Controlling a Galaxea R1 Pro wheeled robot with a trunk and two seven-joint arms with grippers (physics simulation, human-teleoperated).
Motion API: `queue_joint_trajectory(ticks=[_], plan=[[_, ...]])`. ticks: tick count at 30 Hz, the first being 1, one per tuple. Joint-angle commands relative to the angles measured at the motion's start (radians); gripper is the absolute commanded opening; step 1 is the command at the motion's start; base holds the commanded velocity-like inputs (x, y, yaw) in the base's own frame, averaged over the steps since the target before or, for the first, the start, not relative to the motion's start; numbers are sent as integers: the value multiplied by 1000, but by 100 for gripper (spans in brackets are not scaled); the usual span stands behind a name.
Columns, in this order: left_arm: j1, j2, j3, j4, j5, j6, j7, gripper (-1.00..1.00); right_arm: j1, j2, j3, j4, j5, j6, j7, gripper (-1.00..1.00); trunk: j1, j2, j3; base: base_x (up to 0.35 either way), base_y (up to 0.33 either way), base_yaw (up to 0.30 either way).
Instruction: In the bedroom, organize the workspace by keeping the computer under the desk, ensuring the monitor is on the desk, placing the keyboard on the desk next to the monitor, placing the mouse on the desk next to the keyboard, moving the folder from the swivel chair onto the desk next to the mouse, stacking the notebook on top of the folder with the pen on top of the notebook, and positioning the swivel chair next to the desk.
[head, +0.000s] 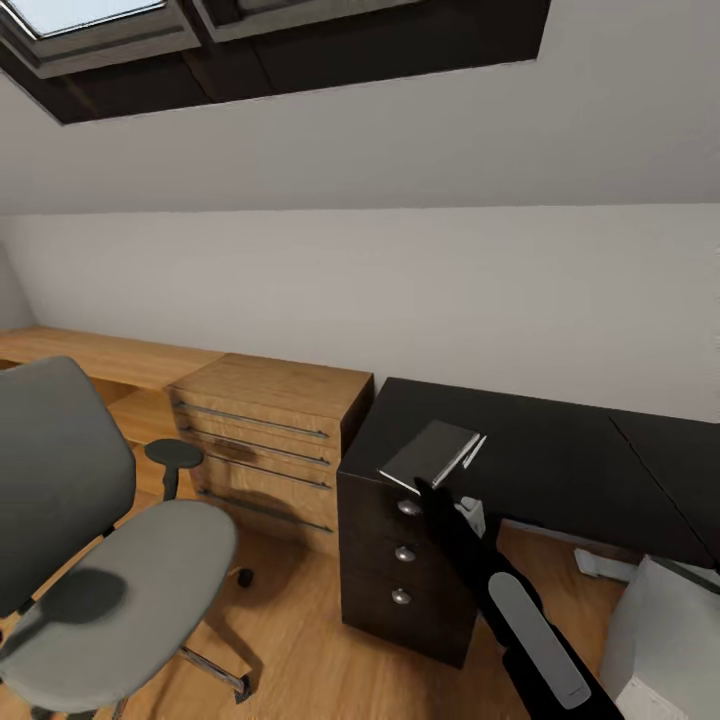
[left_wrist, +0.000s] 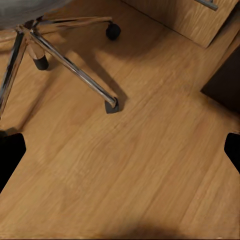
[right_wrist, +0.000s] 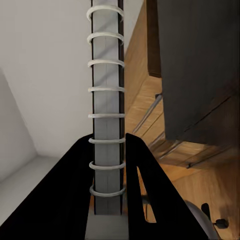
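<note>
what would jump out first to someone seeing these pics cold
Probably the grey notebook, held over the near corner of the black desk by the right gripper; the right wrist view shows its fingers clamped on the spiral spine. Next, the grey swivel chair at the left, its seat bare, on the wooden floor.

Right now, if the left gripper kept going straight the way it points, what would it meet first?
Most likely the bare wood floor. The left gripper looks down at it, with the swivel chair base off to one side; depth is unclear.
</note>
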Motion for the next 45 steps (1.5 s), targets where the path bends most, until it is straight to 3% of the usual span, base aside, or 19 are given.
queue_joint_trajectory(ticks=[1, 8, 17, 32, 37, 45], plan=[[0, 1, -5, 1, 10, -3, 7, 100, 0, -5, 1, -4, -7, 1, -4, -100, -5, 7, 2, -338, 0, 0], [0, 1, -9, 31, 10, -2, 7, 100, 1, -17, -1, -12, -6, -3, -5, -100, -31, 56, 24, -275, 0, 0], [0, 0, -7, 58, 10, -2, 7, 100, 1, -19, -3, -14, -5, -8, -5, -100, -66, 119, 53, -24, 0, 0], [0, 0, -9, 64, 12, -2, 4, 100, 2, -24, -84, -11, -10, -8, -13, -100, -66, 119, 45, 0, 0, -85], [0, 0, -8, 81, 12, -3, 4, 100, 2, -31, -117, -11, -34, -6, -14, -100, -66, 119, 40, 0, 0, -203], [0, 0, -6, 96, 12, -3, 4, 100, 2, -83, -165, -11, -136, -4, -21, -100, -66, 119, 31, 0, 0, -209]])
